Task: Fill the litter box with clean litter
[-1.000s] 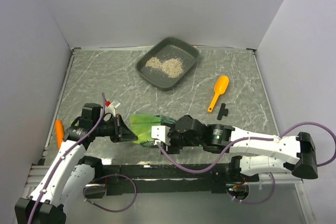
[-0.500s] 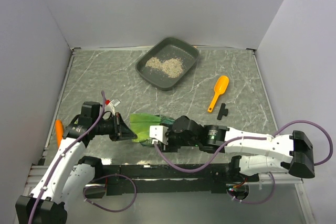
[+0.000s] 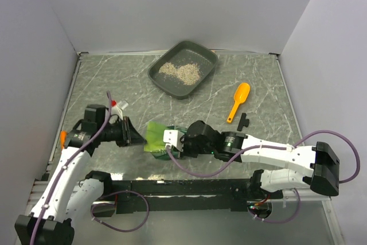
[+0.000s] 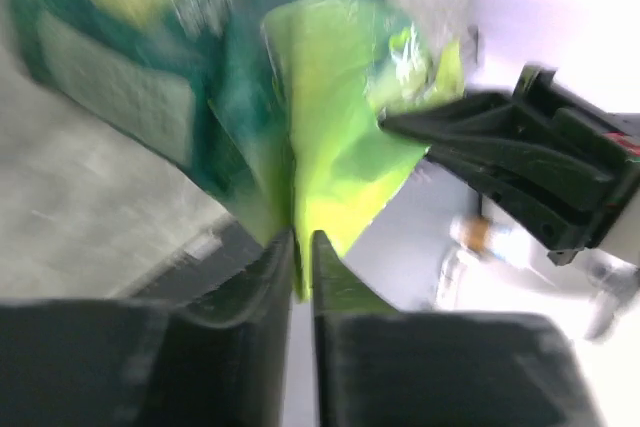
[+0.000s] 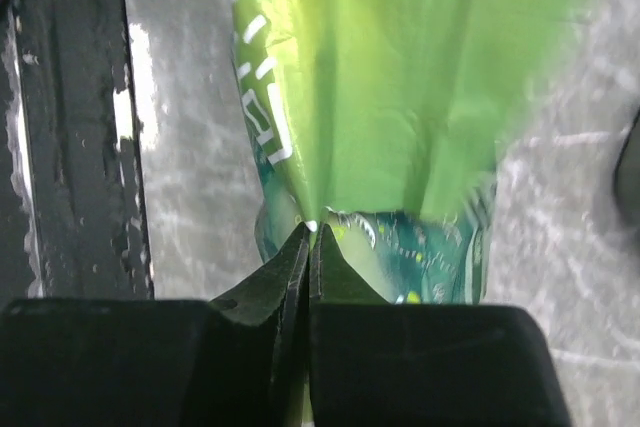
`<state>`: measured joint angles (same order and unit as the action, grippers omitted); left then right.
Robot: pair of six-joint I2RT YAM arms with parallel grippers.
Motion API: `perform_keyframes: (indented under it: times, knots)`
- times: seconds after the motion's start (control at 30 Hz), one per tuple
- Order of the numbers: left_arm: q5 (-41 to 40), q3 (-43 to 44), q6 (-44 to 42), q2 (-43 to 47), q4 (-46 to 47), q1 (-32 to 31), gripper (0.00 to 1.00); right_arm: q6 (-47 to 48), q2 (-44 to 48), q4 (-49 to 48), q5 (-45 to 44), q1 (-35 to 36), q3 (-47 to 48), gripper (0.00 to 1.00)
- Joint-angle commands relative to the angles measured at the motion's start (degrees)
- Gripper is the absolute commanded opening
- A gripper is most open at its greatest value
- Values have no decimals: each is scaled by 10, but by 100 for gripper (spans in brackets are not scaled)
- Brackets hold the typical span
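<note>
**Green bag pinched by the right gripper, tray well away**

From above, the litter box [image 3: 203, 60] is seen at the far side of the table, with a small pile of clean litter [image 3: 180, 72] already in it. The green bag [image 3: 155, 137] lies near the arm bases, well apart from the box, between the left gripper [image 3: 137, 137] and the right gripper [image 3: 162, 146]. A spill onto the table is judged likely if the bag is lifted with its mouth tipped. The thin film could also slip or tear if it is pulled from both sides.

In the blurred left wrist view, the left jaws are nearly together, and the bag [image 4: 340, 117] is loose beyond their tips.

In the right wrist view, the right jaws are clenched tight, and the bag's edge [image 5: 400, 77] is nipped at their tips.
</note>
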<state>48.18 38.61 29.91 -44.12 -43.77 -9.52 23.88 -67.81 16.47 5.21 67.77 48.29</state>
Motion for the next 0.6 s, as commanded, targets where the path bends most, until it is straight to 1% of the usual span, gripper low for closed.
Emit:
perform_keyframes:
  times: [0.0,0.03,0.07,0.1,0.13,0.17,0.2,0.27,0.3,0.43,0.5,0.53,0.57]
  knots:
    - [-89,125,-71,24,3,12,22,-13,28,116,32,-40,16,0]
    - [-86,138,-87,31,10,10,24,-14,33,123,40,-48,26,0]
    - [-79,156,-90,46,36,7,27,-14,36,144,68,-68,32,0]
    - [-52,159,-92,54,54,3,32,-15,35,158,83,-77,42,0]
    - [-38,160,-94,64,73,2,36,-14,33,173,97,-86,62,0]
    - [-23,156,-95,83,93,1,38,-12,29,195,113,-92,71,0]
    - [13,151,-95,92,131,-2,41,-11,21,207,137,-100,80,0]
    - [41,134,-86,100,163,-7,43,-16,9,222,163,-110,102,0]
    - [59,128,-88,100,181,-12,45,-19,8,224,192,-123,110,0]
    - [48,102,-101,98,212,-48,47,-32,-3,207,257,-150,116,0]
    - [36,81,-98,92,243,-86,48,-37,-14,197,286,-160,121,0]
    - [5,75,-100,84,249,-103,48,-40,-19,191,293,-162,123,0]
    - [-21,67,-105,79,254,-150,48,-42,-26,189,300,-163,124,0]
